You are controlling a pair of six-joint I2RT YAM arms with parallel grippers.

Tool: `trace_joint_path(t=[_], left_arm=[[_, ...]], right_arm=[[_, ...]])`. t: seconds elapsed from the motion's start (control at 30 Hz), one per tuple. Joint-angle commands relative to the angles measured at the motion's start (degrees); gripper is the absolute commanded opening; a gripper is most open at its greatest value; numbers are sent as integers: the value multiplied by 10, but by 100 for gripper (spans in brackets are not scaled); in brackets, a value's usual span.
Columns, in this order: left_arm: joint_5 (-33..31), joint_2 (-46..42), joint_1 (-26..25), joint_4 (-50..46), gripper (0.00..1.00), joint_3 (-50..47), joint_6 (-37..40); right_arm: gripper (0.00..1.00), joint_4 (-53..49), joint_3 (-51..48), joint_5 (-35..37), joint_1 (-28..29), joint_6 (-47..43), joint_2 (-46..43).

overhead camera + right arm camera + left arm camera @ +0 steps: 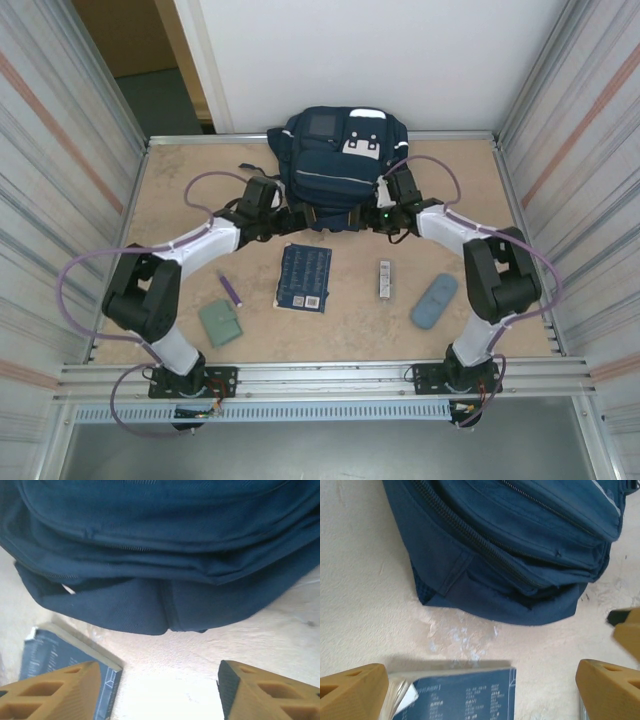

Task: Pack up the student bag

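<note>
bag: the student bag (335,165) lies at the far middle of the table (170,200), close to the back wall, with its near edge turned to the arms.
left hand: the left gripper (300,217) is at the near left corner of the bag, just beside the fabric. in the left wrist view its jaws stand wide apart (480,690) and hold nothing.
right hand: the right gripper (376,216) is at the near right part of the bag. in the right wrist view its jaws are apart (160,692) with only bare table between them; i cannot tell if a finger touches the bag.
bag from the wrists: dark blue fabric with zipper lines (520,545); the lower seam is just ahead of the right fingers (160,580).
book: a flat dark-blue book (304,277) lies on the table near the bag, between the two arms, apart from the bag.
other things: a purple pen (231,290) and a green wallet (219,322) on the left; a small pale stick-like item (384,279) and a grey-blue pouch (434,301) on the right.
</note>
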Motion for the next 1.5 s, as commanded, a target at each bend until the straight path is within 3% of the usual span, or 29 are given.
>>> trace_joint_path(t=[0.0, 0.23, 0.4, 0.47, 0.6, 0.7, 0.9, 1.33, 1.47], left_arm=[[13, 32, -1, -27, 95, 52, -16], [53, 123, 4, -52, 94, 125, -47], [40, 162, 6, -89, 93, 164, -59], [28, 167, 8, -95, 92, 170, -63], [1, 176, 13, -117, 92, 183, -67], [-18, 186, 17, -122, 91, 188, -67], [-26, 206, 41, -148, 91, 212, -46], [20, 296, 64, -156, 88, 317, -28], [26, 350, 63, -167, 88, 385, 9]], right_arm=[[59, 11, 41, -16, 14, -33, 37], [53, -8, 94, 45, 36, -93, 91], [52, -14, 117, 49, 37, -129, 114], [42, -26, 132, 53, 43, -145, 128], [34, -39, 129, 93, 69, -177, 124], [13, -36, 104, 101, 87, -195, 103], [6, 21, 58, 63, 134, -169, 66], [7, 98, 105, 129, 289, -121, 85], [32, 119, 127, 129, 304, -122, 123]])
